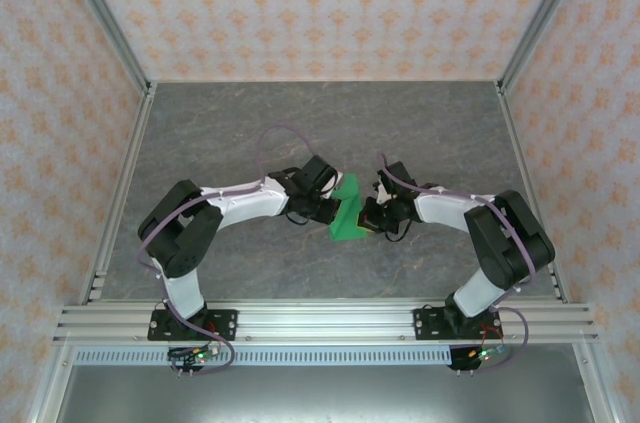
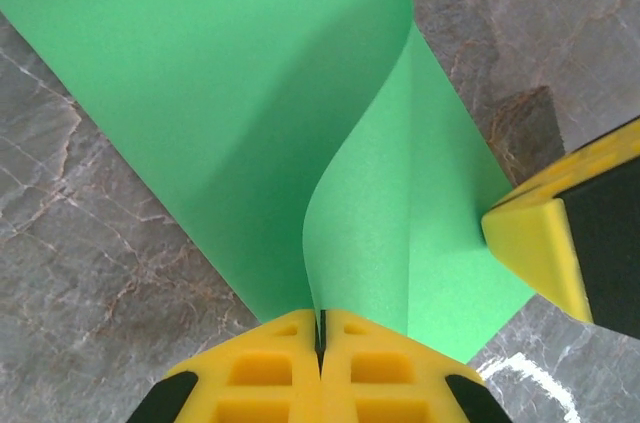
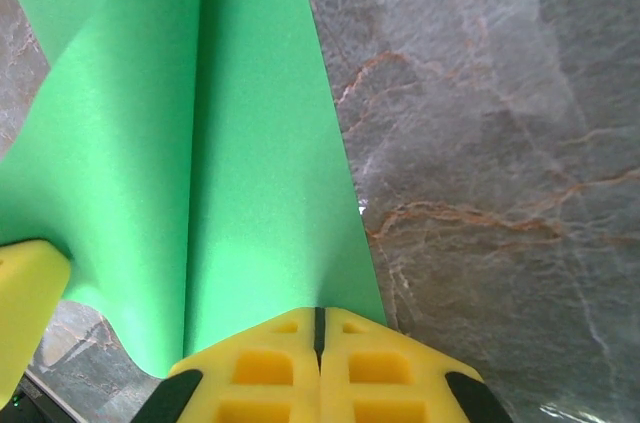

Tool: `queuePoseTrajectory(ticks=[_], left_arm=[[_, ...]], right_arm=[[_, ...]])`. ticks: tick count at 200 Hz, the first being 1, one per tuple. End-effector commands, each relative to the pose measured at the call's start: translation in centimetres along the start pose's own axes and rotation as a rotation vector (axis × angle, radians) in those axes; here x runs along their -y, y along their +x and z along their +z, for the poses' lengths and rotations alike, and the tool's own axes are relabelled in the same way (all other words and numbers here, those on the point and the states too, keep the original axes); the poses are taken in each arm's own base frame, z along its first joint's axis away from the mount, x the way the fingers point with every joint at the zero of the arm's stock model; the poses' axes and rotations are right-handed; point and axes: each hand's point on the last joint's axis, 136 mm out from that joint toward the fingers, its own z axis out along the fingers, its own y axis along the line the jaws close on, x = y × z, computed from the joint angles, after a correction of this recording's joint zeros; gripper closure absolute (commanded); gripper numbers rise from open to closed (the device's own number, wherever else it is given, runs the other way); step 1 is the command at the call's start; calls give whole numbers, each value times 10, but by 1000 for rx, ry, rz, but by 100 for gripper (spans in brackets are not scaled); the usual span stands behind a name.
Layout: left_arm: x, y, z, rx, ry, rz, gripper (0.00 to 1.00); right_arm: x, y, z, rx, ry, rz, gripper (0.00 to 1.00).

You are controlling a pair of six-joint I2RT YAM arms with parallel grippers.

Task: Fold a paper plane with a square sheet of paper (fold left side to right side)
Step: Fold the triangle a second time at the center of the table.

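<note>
**Paper pinched between both claws, left flap raised for the fold**

Paper (image 1: 348, 215) sits at mid-table (image 1: 250, 133) in the top view, a bright green shape partly lifted off the surface. The left claw (image 1: 322, 205) meets it from the left and the right claw (image 1: 372, 215) from the right. Both arms are about equally near, and the claws are close together with the sheet between them.

From the left wrist, the left claw (image 2: 321, 328) has its jaws closed flat together on an edge of the paper (image 2: 220, 93). The sheet rises from the grip and curls over in a soft bend, not yet creased. A yellow finger (image 2: 560, 243) of the right claw touches the sheet's right edge.

From the right wrist, the right claw (image 3: 320, 323) is likewise clamped on the paper (image 3: 240, 143), which runs straight away from the fingertips with a long crease line along that same direction. A finger (image 3: 25, 293) of the left claw shows at the lower left, against the sheet.

The fold line appears to run near to far, so the left claw's flap likely has to travel rightward over it while the right claw anchors the other side.
</note>
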Motion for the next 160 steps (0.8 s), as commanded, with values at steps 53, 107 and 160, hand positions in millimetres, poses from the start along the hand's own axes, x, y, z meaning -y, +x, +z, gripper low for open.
queuePoseTrajectory(ticks=[53,107,160], left_arm=[[-6,-4,7,-20,-13,17,99],[-7,-4,12,-22,-17,16,99],[-7,-7,14,-17,-15,15,99]], right_arm=[[27,13,6,-44,118,20,95],[28,13,6,-46,120,21,95],[29,14,6,-51,126,20,94]])
